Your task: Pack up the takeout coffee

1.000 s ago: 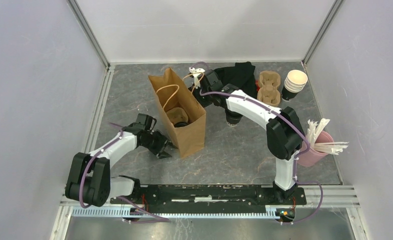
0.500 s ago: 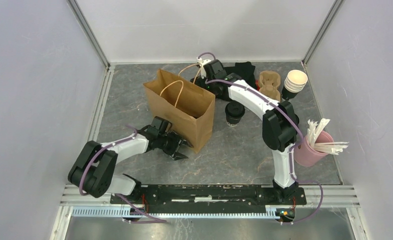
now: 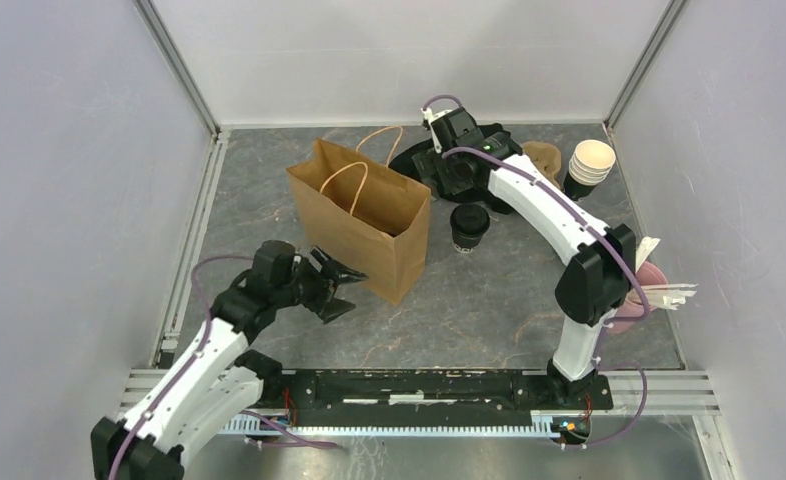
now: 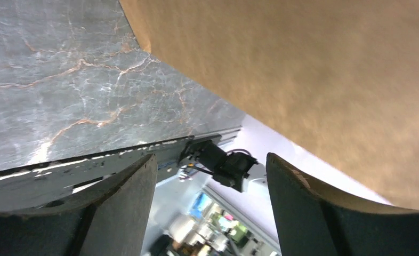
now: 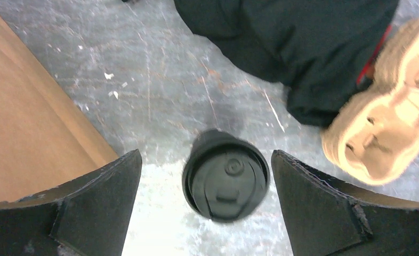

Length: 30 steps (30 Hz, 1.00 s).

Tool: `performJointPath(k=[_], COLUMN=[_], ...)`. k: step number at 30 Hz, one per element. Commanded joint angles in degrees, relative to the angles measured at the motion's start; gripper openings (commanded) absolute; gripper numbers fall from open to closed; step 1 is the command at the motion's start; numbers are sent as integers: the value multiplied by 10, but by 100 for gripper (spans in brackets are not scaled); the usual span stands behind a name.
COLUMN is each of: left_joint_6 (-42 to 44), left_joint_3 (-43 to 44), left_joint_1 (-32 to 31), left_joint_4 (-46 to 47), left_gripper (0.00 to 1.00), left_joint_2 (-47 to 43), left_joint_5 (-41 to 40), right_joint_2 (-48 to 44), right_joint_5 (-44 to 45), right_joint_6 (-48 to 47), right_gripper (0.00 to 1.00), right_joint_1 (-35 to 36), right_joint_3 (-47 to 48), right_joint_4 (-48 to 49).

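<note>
One small black paper cup with black sip lid stands on the grey marbled desk, just beside the single brown paper bag; the bag's inside cannot be seen, so a second cup can't be counted. The right gripper hangs above the cup and the left gripper is beside the bag, both with fingers wide and empty.

I am looking at a brown paper bag standing upright mid-worktop. At two o'clock from it, lidless cups are sitting stacked beside a cardboard carrier. At four o'clock, a pink holder is carrying pale sticks.
</note>
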Motion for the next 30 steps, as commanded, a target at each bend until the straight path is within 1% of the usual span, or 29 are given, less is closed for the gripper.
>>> performJointPath(k=[1,4,6,7,10,11,13,15,16,17,20,24,27,30], left_joint_6=[106,190,252,282,359,379,415,443,459,478,514,557,573,579], left_joint_3=[82,179,277,309,503,568,695,793,826,847,874,931,964,977], left_joint_1=[3,3,3,3,3,3,3,3,3,3,3,3,4,6], left_joint_4=[-116,-196,-239,-259,-343,-377,-432,-466,-472,-468,-447,-451,-449,-435], left_gripper=[81,82,85,85,86,87,87,90,92,93,97,98,99,99], left_joint_2=[-61,-66,-49,-33,47,93,165,223,242,260,298,358,392,406], left_joint_5=[-45,-104,-153,-178,-273,-302,-337,-362,-371,-382,-399,-413,-428,-436], right_joint_2=[-52,-109,-155,-181,-242,-256,-284,-312,-322,-331,-350,-367,-365,-344], right_joint_5=[50,51,45,40,17,7,-17,-41,-42,-49,-65,-76,-48,-30], right_joint_6=[15,7,1,-1,-9,-11,-7,-4,-1,2,7,1,-4,1], right_gripper=[98,98,98,98,98,98,98,98,98,98,98,98,98,98], right_joint_1=[0,0,0,0,0,0,0,0,0,1,0,0,0,-5], right_joint_3=[-11,-64,-123,-144,-193,-203,-221,-242,-249,-255,-267,-290,-313,-306], right_joint_4=[-112,-124,-118,-118,-124,-126,-125,-115,-114,-115,-114,-104,-91,-73])
